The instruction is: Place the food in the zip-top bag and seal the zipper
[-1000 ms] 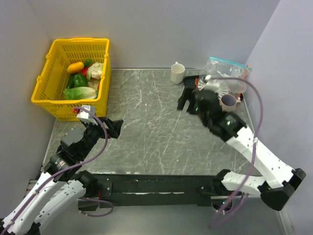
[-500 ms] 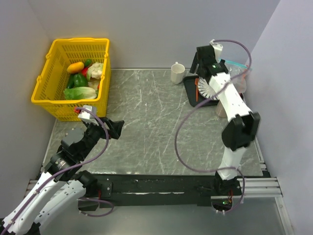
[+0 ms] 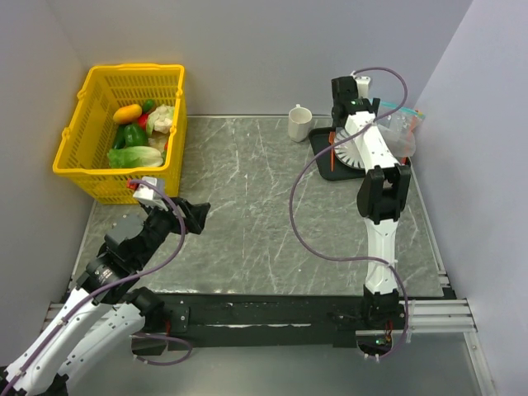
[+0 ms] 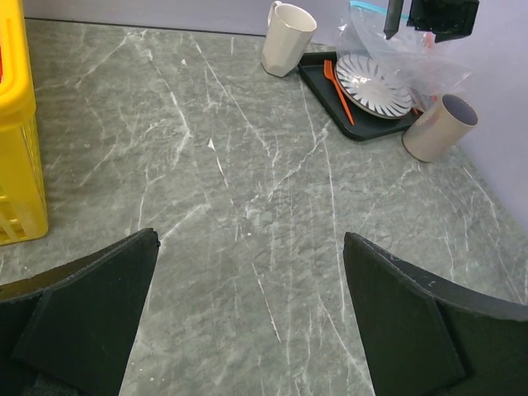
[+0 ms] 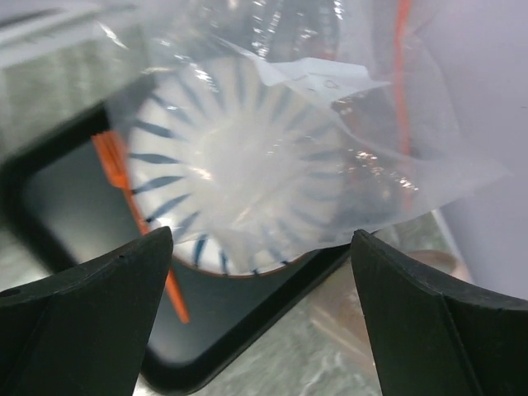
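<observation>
The zip-top bag [image 3: 398,132] lies crumpled at the far right, partly over a blue-striped plate [image 3: 351,148] on a black tray [image 3: 323,157]. Its teal zipper [image 4: 365,7] shows at the bag's far edge. In the right wrist view the clear bag [image 5: 330,107] drapes over the plate [image 5: 214,173]; no teal strip shows there. My right gripper [image 3: 340,106] hovers open above the tray and bag, with nothing between its jaws [image 5: 261,233]. The food [image 3: 140,132] sits in the yellow basket [image 3: 82,99] at the far left. My left gripper [image 3: 194,216] is open and empty, high over the table [image 4: 250,239].
An orange fork [image 4: 338,82] lies on the tray beside the plate. A white mug [image 3: 299,122] stands left of the tray. A tan cup [image 4: 437,128] lies by the tray's near right corner. Walls close in the far and right sides.
My right arm has swung from over the table's right middle out to the far right, above the tray and bag. The left arm has not moved.
</observation>
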